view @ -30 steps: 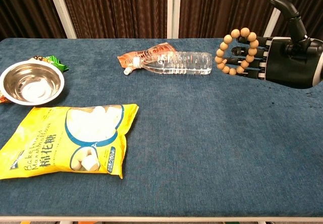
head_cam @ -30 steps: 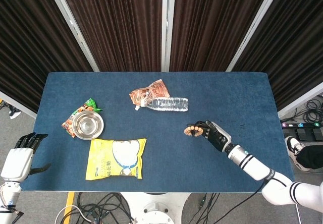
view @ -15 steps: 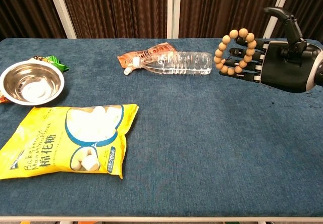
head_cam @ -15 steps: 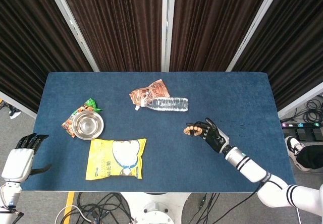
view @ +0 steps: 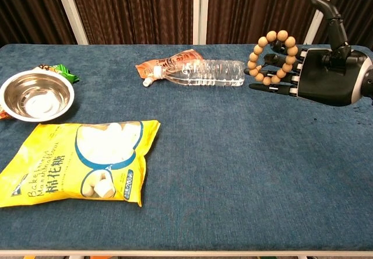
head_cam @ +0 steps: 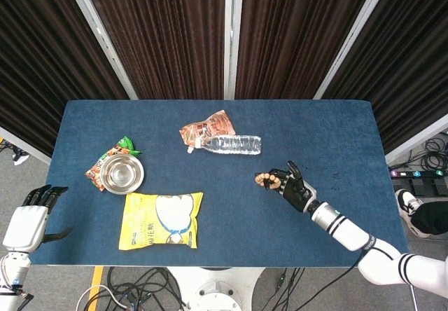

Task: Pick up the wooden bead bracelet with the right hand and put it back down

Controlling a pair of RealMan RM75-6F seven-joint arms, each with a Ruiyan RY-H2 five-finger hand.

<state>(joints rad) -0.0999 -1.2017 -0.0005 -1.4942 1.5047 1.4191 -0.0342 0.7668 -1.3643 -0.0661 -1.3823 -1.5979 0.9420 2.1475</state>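
You have one wooden bead bracelet (view: 271, 58), one clear plastic bottle (view: 205, 72), one steel bowl (view: 36, 95), one yellow marshmallow bag (view: 81, 160), an orange pouch (view: 173, 59) and a green-tipped snack packet (view: 57, 70) on the blue table (view: 233, 171). The snack packet lies mostly hidden under the bowl, and the bottle covers part of the orange pouch. Your right hand (view: 326, 75) carries the bracelet looped over its outstretched fingers (view: 274, 77), thumb raised, above the table just right of the bottle. The bracelet is a ring of round, light tan beads; in the head view (head_cam: 264, 179) it is tiny. Your left hand (head_cam: 29, 216) hangs off the table's near-left corner, fingers apart, holding nothing.
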